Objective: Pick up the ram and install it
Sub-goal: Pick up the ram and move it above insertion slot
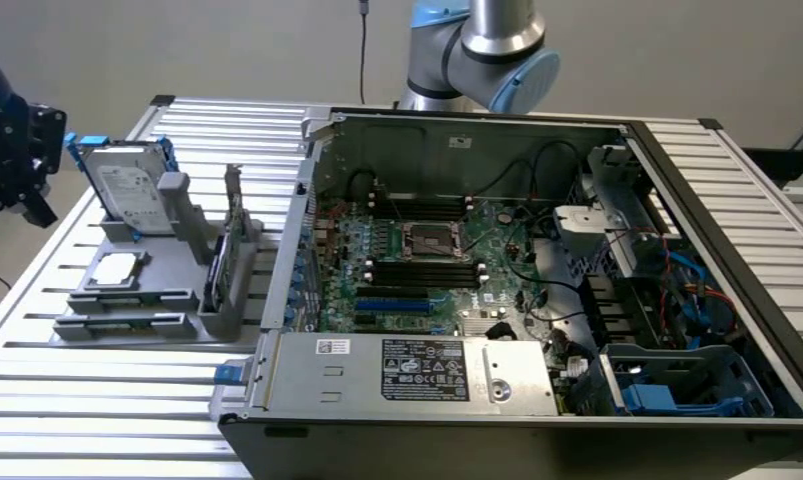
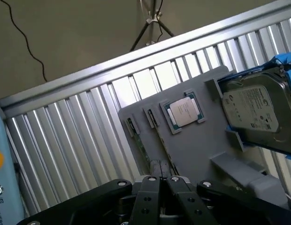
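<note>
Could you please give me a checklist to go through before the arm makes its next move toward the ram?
1. Gripper empty: ok, nothing sits between its fingers.
2. Gripper open for a pick: not ok, it is shut.
3. Ram in the holder: ok, it stands on edge in its slot.
4. Gripper lined up with the ram: cannot tell.
5. Motherboard slots free: ok, they look empty.
6. Case open above the board: ok.
</note>
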Robot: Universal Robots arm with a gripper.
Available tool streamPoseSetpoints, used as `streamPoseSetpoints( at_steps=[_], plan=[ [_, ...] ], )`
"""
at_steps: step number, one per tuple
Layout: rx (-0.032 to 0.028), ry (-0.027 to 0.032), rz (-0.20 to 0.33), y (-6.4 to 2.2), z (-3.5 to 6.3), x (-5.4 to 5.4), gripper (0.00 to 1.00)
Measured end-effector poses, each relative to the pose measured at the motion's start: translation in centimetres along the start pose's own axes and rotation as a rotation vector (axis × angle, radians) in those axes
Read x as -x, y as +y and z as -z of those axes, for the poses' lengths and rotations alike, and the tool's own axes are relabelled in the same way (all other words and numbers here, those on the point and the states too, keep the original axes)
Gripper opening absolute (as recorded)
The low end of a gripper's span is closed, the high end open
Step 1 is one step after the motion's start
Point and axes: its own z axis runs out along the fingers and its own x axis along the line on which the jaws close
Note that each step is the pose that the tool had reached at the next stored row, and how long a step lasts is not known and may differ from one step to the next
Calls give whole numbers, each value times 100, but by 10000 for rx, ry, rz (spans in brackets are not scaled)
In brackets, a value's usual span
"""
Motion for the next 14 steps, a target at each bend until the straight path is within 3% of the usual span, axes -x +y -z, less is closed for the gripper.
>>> streamPoseSetpoints(
  at_steps=[14],
  plan=[
    [38, 119, 2547, -5, -112, -2, 11]
  ],
)
